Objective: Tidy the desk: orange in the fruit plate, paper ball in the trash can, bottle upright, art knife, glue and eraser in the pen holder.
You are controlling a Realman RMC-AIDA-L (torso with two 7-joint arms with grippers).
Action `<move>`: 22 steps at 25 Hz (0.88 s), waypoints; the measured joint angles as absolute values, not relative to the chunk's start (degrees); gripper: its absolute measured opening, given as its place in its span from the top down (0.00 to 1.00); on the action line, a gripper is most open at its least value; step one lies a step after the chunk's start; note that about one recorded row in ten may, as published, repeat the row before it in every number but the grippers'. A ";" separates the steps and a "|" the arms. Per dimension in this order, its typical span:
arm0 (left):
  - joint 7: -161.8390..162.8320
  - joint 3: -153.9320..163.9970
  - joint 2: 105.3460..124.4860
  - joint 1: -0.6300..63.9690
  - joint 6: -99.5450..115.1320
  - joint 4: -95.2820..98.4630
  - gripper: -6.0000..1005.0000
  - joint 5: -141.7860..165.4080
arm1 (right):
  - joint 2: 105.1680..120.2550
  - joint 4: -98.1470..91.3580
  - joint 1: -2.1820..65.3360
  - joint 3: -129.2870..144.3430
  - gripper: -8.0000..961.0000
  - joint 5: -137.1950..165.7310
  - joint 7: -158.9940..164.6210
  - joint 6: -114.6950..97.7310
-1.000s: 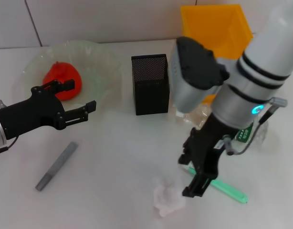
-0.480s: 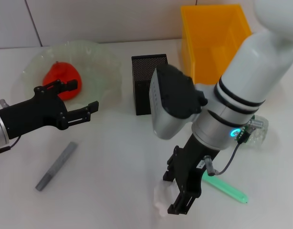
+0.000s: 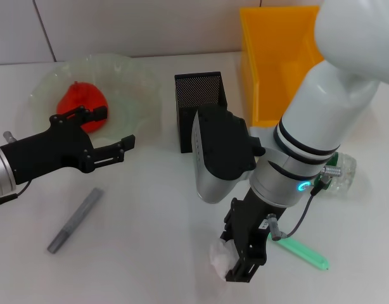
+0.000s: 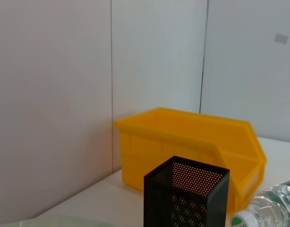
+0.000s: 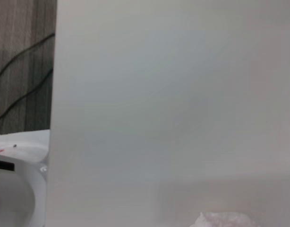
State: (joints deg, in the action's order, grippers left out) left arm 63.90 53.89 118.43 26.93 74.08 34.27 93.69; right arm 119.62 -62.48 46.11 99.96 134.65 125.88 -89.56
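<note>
At the desk's near edge, about 6 o'clock in the head view: the right gripper (image 3: 244, 253) is down at the paper ball (image 3: 219, 256), fingers pointing at the desk.
Key relation: the wad lies at 9 o'clock from the fingers, touching or just beside them; whether it sits between them or outside cannot be told.
Right fingers: spread wide apart, nearly fully open.
Paper ball's long axis: none to speak of, a roundish crumple, so any closing direction should serve.
Nearer arm: the right, by far; the left gripper (image 3: 106, 133) hovers at 9 o'clock, well apart from the wad.
Left fingers: spread apart, holding nothing, just beside the fruit plate (image 3: 134, 82).
Orange (image 3: 80, 100): already in the plate, at 10 o'clock.
Trash can (image 3: 277, 57): at 1 o'clock, well beyond the wad; the carry would pass near the pen holder (image 3: 199, 111) at 12 o'clock.
Bottle (image 3: 341, 171): on its side at 3 o'clock, largely hidden by the right arm.
Other items: a green pen-like stick (image 3: 305, 253) at 5 o'clock, a grey one (image 3: 75, 220) at 8 o'clock.
Step in hand, as judged: seizing the paper ball.
</note>
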 joint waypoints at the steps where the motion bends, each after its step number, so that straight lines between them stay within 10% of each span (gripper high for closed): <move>1: 63.90 54.25 118.48 26.99 74.09 34.27 0.15 93.69 | 119.62 -62.42 46.15 100.24 0.19 134.93 125.98 -89.39; 12: 63.90 54.70 118.48 27.11 74.09 34.27 0.16 93.69 | 119.50 -68.80 43.46 93.68 0.48 135.09 127.94 -88.99; 22: 63.72 55.04 118.47 27.24 74.89 34.52 0.16 93.69 | 119.11 -79.29 36.18 66.96 0.54 137.56 129.22 -78.86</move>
